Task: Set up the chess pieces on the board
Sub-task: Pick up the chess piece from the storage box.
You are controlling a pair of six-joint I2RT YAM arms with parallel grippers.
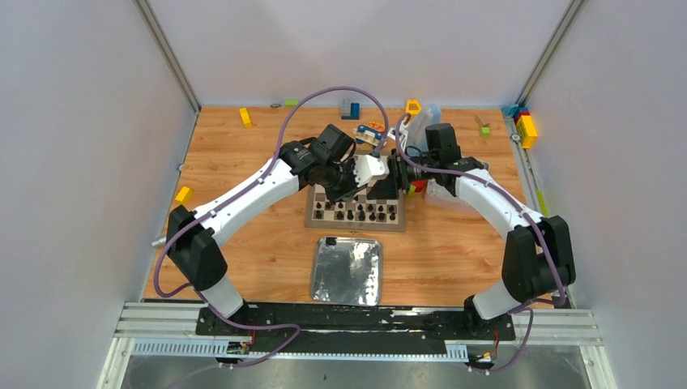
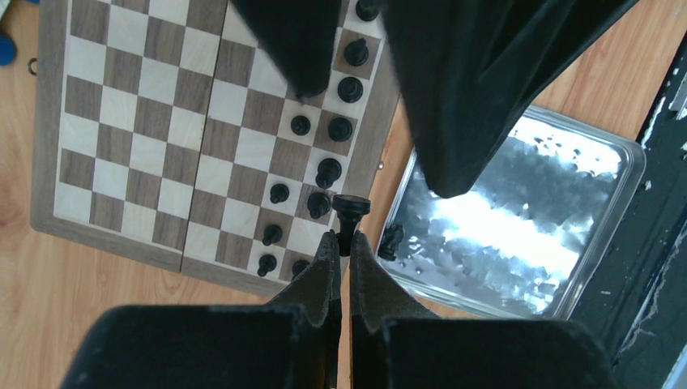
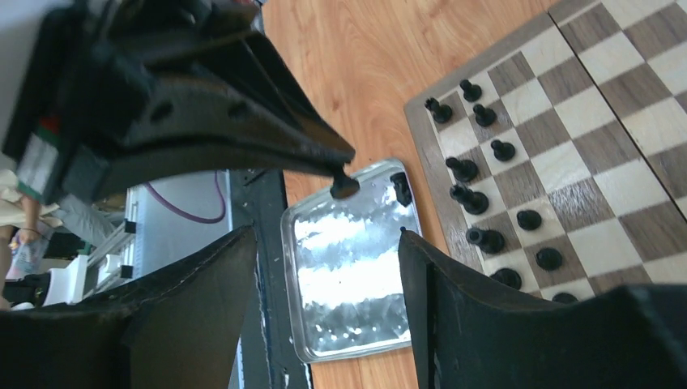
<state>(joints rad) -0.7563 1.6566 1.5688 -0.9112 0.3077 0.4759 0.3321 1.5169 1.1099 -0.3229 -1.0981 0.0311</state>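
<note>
Nearest the arm bases, a shiny metal tray [image 1: 348, 279] is seen lying on the wooden surface [image 1: 243, 243], and one lone piece [image 2: 392, 241] is made out inside it near the corner closest to the board; its type cannot be told against the glare. Just beyond the tray lies the board [image 1: 356, 228], with a gap of bare wood between them. The chess pieces [image 1: 360, 212] are stood in two rows along the board's near edge, but they are too small in the overhead view to be counted or named, and in the left wrist view the far end of the rows is covered by dark, blurred fingers. Above the board's near edge, the left tool [image 2: 341, 243] is pressed together on a black piece [image 2: 350, 209], which is gripped by its stem, its round end jutting past the fingertips. Facing it, the right tool [image 3: 324, 237] is spread wide, nothing being held between its fingers. The far half of the board is largely hidden under both tools in the overhead view, and part of it is cut off in each wrist view. Farthest off, coloured blocks [image 1: 245, 117] are scattered along the far edge of the surface, well apart from the board.
</note>
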